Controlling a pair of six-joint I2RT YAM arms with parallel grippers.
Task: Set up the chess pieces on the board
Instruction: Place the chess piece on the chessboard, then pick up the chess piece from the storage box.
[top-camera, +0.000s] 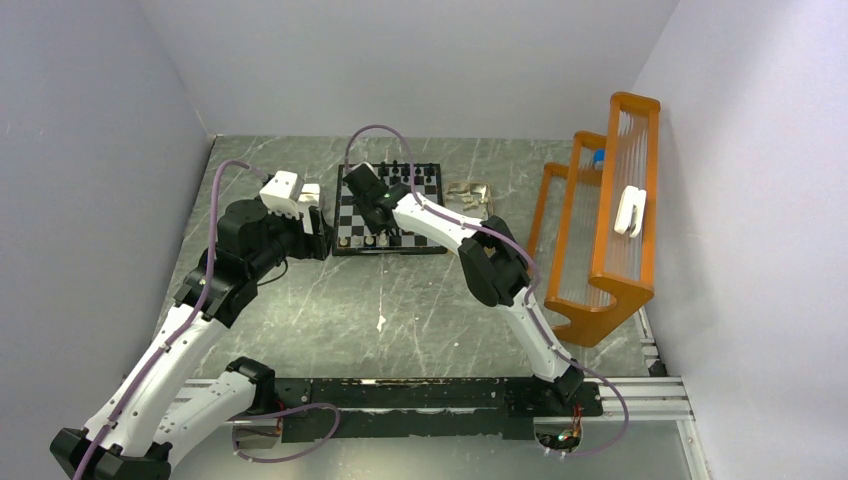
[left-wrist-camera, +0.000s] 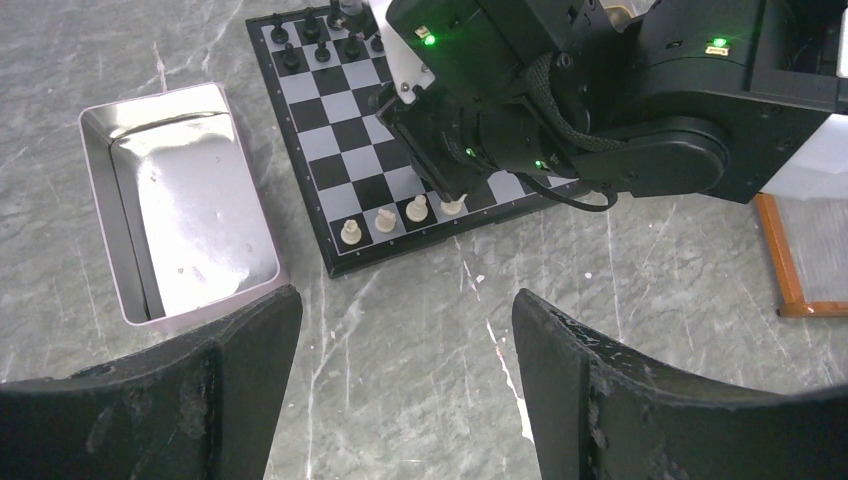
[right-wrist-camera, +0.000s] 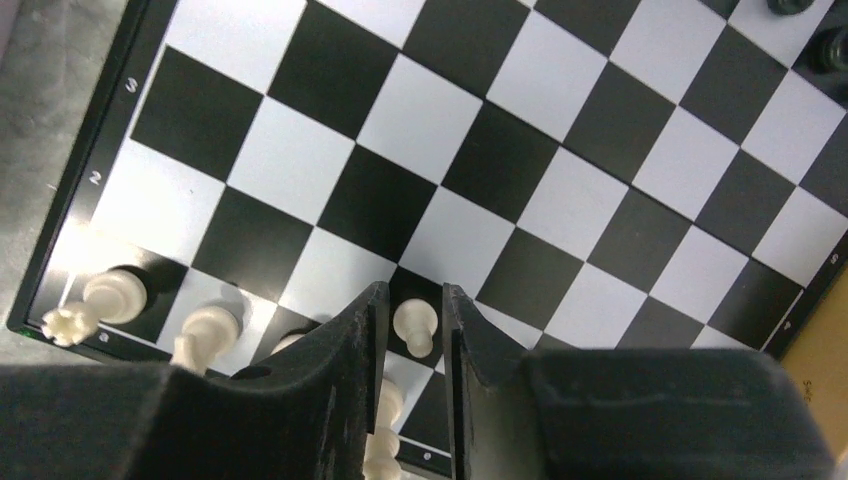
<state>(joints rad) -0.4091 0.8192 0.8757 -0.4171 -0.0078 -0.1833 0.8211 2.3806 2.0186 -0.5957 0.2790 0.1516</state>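
Observation:
The board (top-camera: 428, 185) lies at the back middle of the table. Black chess pieces (top-camera: 400, 172) stand along its far edge and white ones (left-wrist-camera: 385, 220) in its near row. My right gripper (right-wrist-camera: 412, 290) is low over that near end, jaws straddling a white pawn (right-wrist-camera: 414, 322) that stands on a black square. A thin gap shows on each side of the pawn, so the gripper is open. More white pieces (right-wrist-camera: 205, 330) stand to its left, and another is partly hidden behind the fingers (right-wrist-camera: 350, 380). My left gripper (left-wrist-camera: 405, 300) hovers wide open over bare table, nothing in it.
A silvery metal tray (left-wrist-camera: 100, 200) sits left of the board (left-wrist-camera: 340, 130), close to my left gripper. An orange rack (top-camera: 600, 230) stands at the right wall. A small pale heap (top-camera: 467, 192) lies just right of the board.

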